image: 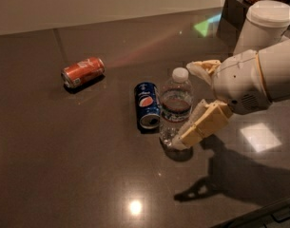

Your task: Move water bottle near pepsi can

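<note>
The water bottle [174, 103], clear with a white cap and a dark label band, stands upright on the dark table. The pepsi can [147, 105], dark blue, lies on its side just left of the bottle, almost touching it. My gripper [187, 106] is open at the bottle's right side. One cream finger [201, 66] is behind and to the right of the cap. The other finger [201, 126] reaches down in front of the bottle's base. The white arm comes in from the right.
A red-orange can [82, 71] lies on its side at the far left. A large white lidded container [264, 25] and dark boxes stand at the back right. A dark object sits at the table's front right edge [277, 215].
</note>
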Robot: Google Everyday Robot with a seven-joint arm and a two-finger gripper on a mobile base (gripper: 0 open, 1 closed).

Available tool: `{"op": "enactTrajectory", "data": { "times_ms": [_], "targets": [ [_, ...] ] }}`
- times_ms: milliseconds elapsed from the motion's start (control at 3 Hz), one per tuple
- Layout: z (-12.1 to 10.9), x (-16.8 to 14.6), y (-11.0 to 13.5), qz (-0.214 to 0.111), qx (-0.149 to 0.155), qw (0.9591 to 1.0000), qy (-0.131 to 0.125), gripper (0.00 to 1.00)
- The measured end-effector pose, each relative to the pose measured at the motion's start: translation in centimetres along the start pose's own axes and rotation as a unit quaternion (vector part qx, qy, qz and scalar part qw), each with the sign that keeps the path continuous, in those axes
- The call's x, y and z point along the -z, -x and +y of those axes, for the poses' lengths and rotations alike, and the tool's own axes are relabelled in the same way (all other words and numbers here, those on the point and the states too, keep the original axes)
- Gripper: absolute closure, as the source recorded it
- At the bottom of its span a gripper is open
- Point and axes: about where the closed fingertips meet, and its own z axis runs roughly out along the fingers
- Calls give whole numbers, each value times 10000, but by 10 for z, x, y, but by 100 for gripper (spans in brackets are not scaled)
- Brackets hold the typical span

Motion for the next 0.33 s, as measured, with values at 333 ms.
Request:
{"op": "enactTrajectory", "data": {
  "times_ms": [333],
  "targets": [
    [0, 0, 0, 0, 0, 10000, 0, 0]
  ]
}}
